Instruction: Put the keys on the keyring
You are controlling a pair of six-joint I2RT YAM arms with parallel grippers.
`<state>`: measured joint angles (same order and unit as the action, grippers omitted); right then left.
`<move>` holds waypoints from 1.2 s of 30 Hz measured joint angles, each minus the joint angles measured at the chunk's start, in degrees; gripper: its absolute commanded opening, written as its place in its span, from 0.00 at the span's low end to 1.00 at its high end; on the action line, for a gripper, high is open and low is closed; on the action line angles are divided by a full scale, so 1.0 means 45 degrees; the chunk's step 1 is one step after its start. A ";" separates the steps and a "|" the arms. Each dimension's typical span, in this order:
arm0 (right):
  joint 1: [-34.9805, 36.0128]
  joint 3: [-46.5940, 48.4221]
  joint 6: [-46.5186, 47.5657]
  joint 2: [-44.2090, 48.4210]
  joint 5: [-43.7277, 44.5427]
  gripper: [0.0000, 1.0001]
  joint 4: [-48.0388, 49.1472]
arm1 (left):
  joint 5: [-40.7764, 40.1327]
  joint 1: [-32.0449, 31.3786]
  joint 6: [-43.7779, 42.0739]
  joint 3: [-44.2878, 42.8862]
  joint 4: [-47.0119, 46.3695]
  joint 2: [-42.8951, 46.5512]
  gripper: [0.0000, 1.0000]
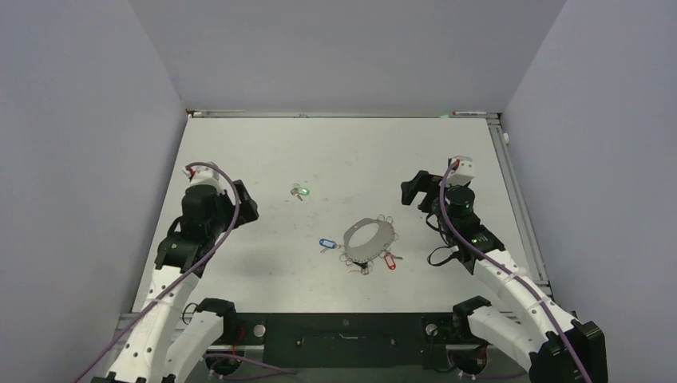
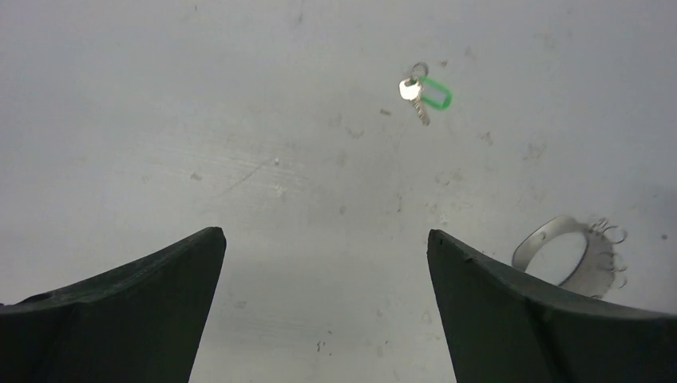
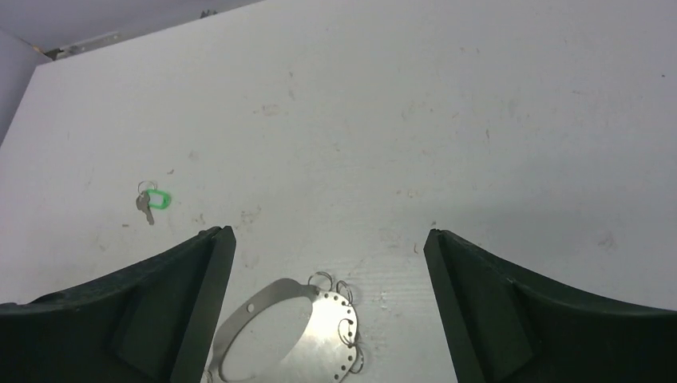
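Scuffed white table [image 1: 263,148], grey walls [image 1: 80,120], one keyring [image 3: 327,331]

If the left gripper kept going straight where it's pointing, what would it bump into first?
The left gripper would likely hit bare white table top. The small silver key with the green plastic tag lies farther ahead, slightly off its line; depth is unclear.

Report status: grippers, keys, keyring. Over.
Open and empty: left gripper, right gripper. The green-tagged silver key lies loose, apart from silver oval metal keyring; blue-tagged key and red-tagged key at its rim, attachment unclear. Nothing between.
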<state>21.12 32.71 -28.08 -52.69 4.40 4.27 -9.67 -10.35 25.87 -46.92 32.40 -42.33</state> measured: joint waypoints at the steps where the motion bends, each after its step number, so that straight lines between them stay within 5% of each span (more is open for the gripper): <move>1: 0.0029 0.0000 0.0039 0.0034 -0.0087 0.95 -0.0233 | 0.0253 -0.0024 -0.0010 0.0350 0.0272 -0.0194 0.96; 5: 0.0087 0.0005 0.0107 0.0296 -0.0272 0.95 -0.1379 | 0.0500 -0.0189 -0.0301 0.0505 0.0855 -0.1219 0.96; 13: 0.0661 0.0005 0.0136 0.0151 -0.0277 1.00 -0.2681 | 0.0622 -0.0427 -0.0622 0.0471 0.0869 -0.0282 0.96; 21: 0.1817 0.0015 0.0068 -0.0772 -0.0204 0.77 -0.3716 | 0.2453 -0.0685 -0.0860 0.0442 0.0772 -0.0996 0.98; 24: 0.1972 0.0000 0.0039 -0.1287 -0.0233 0.57 -0.3721 | 0.2866 -0.0811 -0.0869 0.0442 0.0763 -0.1073 1.00; 30: 0.2074 -0.0024 0.0068 -0.3181 -0.0243 0.34 -0.3245 | 0.3298 -0.1030 -0.0894 0.0442 0.0743 -0.1073 1.00; 36: 0.2103 0.0180 0.0233 -0.5149 -0.0277 0.31 -0.3021 | 0.3347 -0.1112 -0.0899 0.0442 0.0743 -0.1059 1.00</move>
<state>30.59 33.52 -27.03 -75.85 3.16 -9.32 5.39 -15.35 21.82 -44.93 35.75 -47.09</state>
